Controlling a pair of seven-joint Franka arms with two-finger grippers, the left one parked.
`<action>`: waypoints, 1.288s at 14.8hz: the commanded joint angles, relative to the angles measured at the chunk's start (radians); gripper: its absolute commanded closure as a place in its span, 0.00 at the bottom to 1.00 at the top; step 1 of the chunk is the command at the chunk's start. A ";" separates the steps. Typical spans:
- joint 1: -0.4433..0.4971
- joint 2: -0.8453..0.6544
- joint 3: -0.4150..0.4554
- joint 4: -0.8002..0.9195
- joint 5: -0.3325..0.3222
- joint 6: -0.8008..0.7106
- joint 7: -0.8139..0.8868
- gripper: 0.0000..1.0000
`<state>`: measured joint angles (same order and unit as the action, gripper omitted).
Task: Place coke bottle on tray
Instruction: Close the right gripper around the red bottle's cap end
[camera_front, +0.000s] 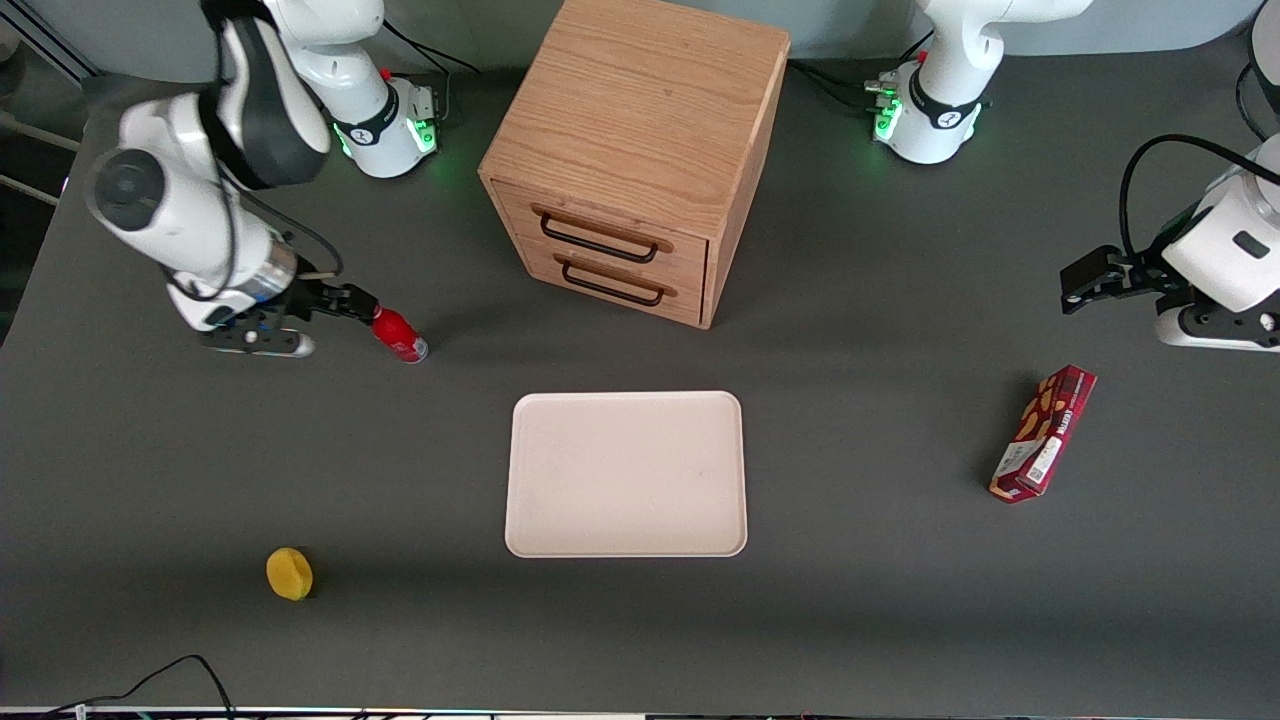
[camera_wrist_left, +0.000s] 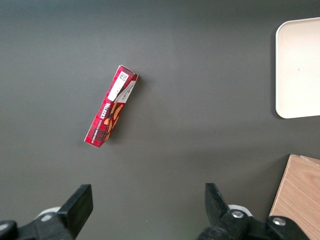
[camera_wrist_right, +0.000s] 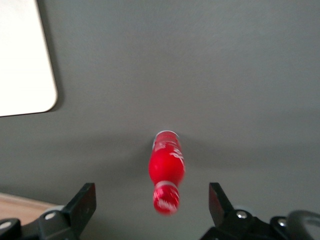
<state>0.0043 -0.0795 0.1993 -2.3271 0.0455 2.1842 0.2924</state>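
The hand (camera_front: 362, 303) sits low over the worktop (camera_front: 880, 600), toward the working arm's end, and its two fingers (camera_wrist_right: 82, 205) are spread wide, nothing gripped between them. Right in that gap, seen from the wrist, stands the coke bottle (camera_wrist_right: 166, 170), red cap toward the camera and silvery base down on the grey surface, with clear space on either side of it. From the front, the coke bottle (camera_front: 399, 335) shows just at the fingertips, close enough that contact cannot be ruled in or out.

Take the tray (camera_front: 627, 473) as the landmark: it lies flat and bare in the middle of the worktop, and the bottle stands well apart from it, farther from the front camera and off toward the working arm's end. Open grey surface lies between the two. The wooden drawer cabinet (camera_front: 635, 150) stands farther from the front camera than the tray, both drawers shut, its front angled toward the tray. A small yellow object (camera_front: 289, 574) rests nearer the front camera than the tray, toward the working arm's end. The dark red snack box (camera_front: 1043, 432) lies level with the tray, toward the parked arm's end.
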 joint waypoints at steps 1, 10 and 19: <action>0.000 -0.037 0.022 -0.138 0.013 0.142 0.025 0.00; 0.000 -0.057 0.034 -0.184 0.004 0.160 0.010 1.00; -0.001 -0.017 0.031 0.387 0.002 -0.369 -0.045 1.00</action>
<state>0.0039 -0.1497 0.2329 -2.1626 0.0439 1.9586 0.2742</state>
